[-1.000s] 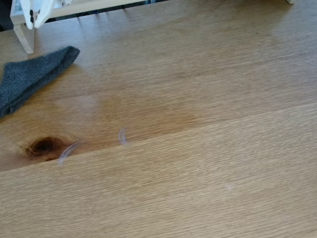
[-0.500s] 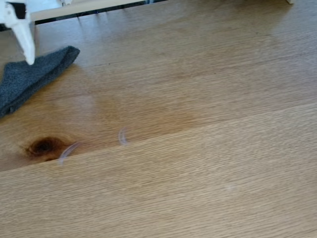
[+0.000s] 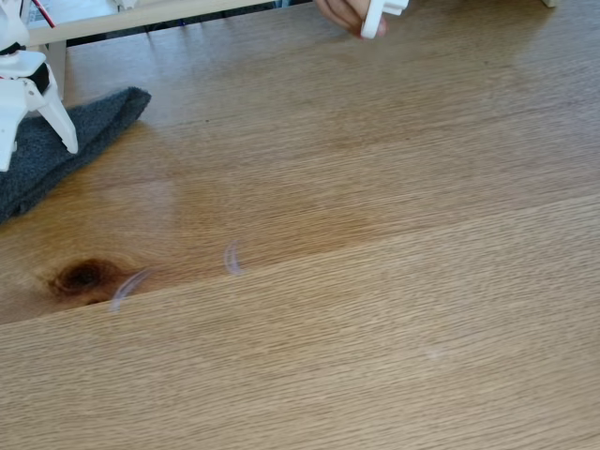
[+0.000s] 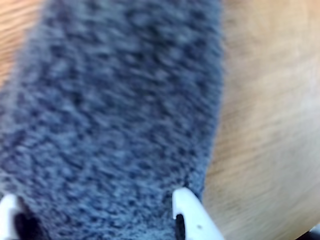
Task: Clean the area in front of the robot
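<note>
Claw (image 3: 36, 155) spread wide, tips down on grey cloth (image 3: 56, 155).
Cloth up-left of dark knot (image 3: 82, 277) on wood tabletop (image 3: 375, 281); fingertips (image 4: 187, 202) straddling cloth in wrist view.

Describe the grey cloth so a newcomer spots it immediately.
Start at the wood tabletop in the fixed view and go to its upper-left corner, above the dark knot. The cloth lies under the open white claw: fuzzy dark grey, the one soft thing there.
</note>
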Available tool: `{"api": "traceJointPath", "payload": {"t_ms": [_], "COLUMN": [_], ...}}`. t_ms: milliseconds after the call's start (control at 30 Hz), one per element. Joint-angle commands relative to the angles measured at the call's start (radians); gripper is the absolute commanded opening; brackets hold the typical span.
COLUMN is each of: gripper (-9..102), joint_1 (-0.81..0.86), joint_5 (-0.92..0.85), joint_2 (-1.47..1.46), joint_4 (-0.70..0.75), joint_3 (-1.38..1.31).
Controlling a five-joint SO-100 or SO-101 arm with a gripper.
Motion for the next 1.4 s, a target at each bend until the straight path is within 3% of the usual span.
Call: {"api": "traceJointPath", "payload": {"t_ms": [0,200,433,700,933,1067,1233,1367], "gripper": [18,0,0,0,0,0,0,0], "joint_1": [0.023,0.011,-0.138,-0.627,-1.083,-1.250,-1.267,-1.232], "joint_5": [-0.087,-0.080,0.086,0.336,0.433,0.486,0.523,0.503], "joint_2": [-0.063,-0.077,0.160,0.680,0.785,0.690,0.373,0.115], "joint_4": [-0.055,-0.052,0.063,0.285,0.313,0.221,-0.183,-0.388], "joint_3": [-0.044,-0.040,-0.029,-0.029,-0.038,-0.044,-0.046,-0.110]}}
